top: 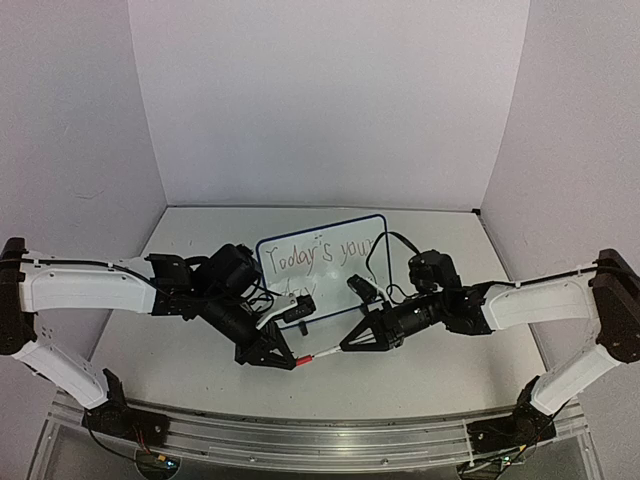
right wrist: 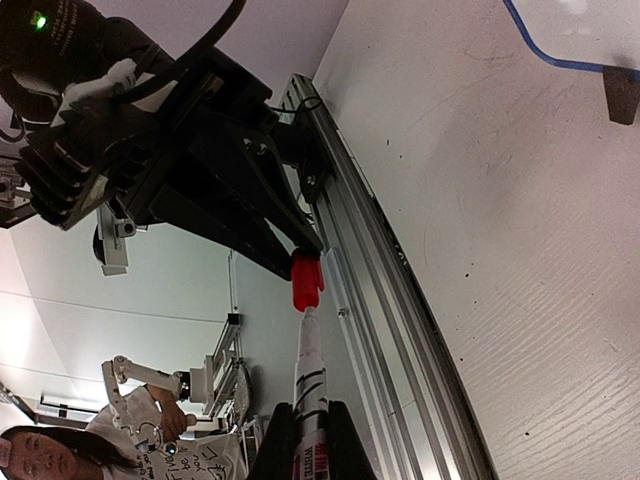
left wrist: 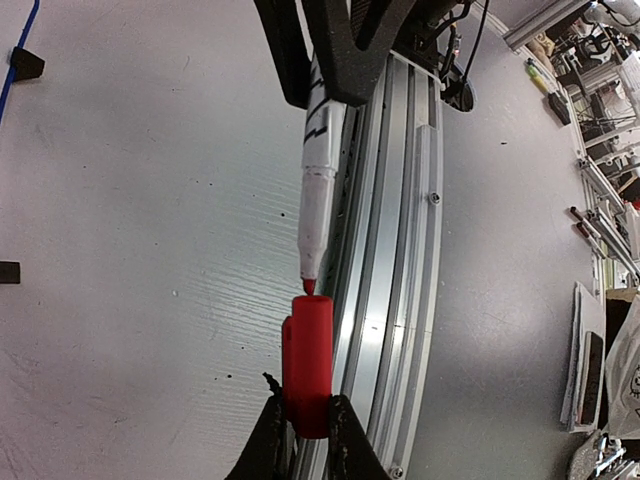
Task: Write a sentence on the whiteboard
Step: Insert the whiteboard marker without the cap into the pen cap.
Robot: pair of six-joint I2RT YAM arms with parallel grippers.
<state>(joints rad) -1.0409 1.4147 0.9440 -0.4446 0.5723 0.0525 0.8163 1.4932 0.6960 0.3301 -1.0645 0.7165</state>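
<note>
White tabletop (top: 440, 370) and pale walls fill my top feed. The whiteboard (top: 345, 290) stands upright mid-table, behind both wrists. I read the sentence (top: 322, 253) as "Today's your", its second line mostly hidden by the left arm. My left gripper (left wrist: 305, 425) is clamped on a red cap (left wrist: 307, 360). My right gripper (right wrist: 308, 430) grasps the marker (right wrist: 310, 385), tip at the cap's mouth. Barrel print is unreadable.

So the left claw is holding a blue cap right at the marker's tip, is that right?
Not blue: the cap is red. The left wrist view shows the left claw gripping it right at the marker's tip.
</note>
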